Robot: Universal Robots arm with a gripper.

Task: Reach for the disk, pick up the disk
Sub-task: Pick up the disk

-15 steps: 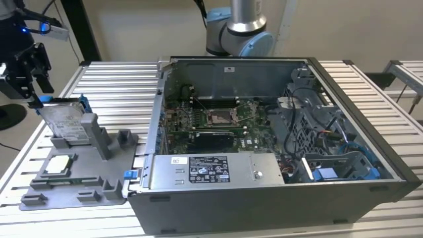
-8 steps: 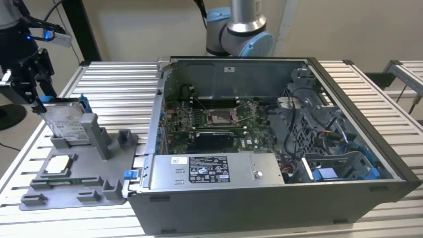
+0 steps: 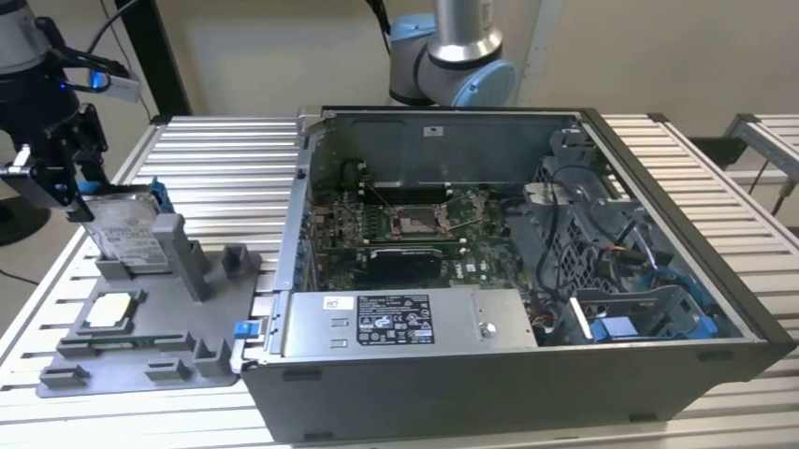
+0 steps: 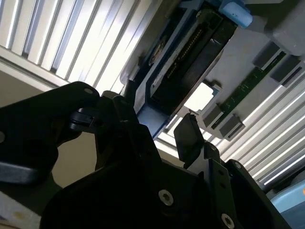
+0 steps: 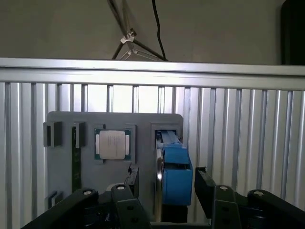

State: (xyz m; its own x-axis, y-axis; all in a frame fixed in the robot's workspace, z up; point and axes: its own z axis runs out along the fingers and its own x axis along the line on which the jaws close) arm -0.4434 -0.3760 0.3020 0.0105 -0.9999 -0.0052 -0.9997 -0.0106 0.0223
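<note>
Hovering with its fingers spread and empty, the gripper (image 3: 60,192) sits at the upper end of the disk (image 3: 131,232). In the first wrist view the black fingertips (image 5: 204,183) flank the disk's blue bracket (image 5: 175,167) with a gap on each side, so nothing is clamped yet. The disk stands on edge, leaning a little, slotted into the grey fixture (image 3: 138,369) on the exterior view's left, well apart from the open computer case (image 3: 500,309). My read on handling: it is a stiff metal slab, dense for its size, with smooth faces that could slip. It is probably shock-sensitive, so no knocks. The plastic frame likely flexes more than the body. Best hold looks like squarely across the two flat faces near the raised end, lifting straight along the slot so it doesn't bind. A small square chip (image 3: 110,307) lies flat in the same fixture, just beside the disk's slot. Everything rests on a slatted aluminium table (image 3: 212,164). The base of a second robot arm (image 3: 450,56) stands behind the case, against a plain beige wall.
</note>
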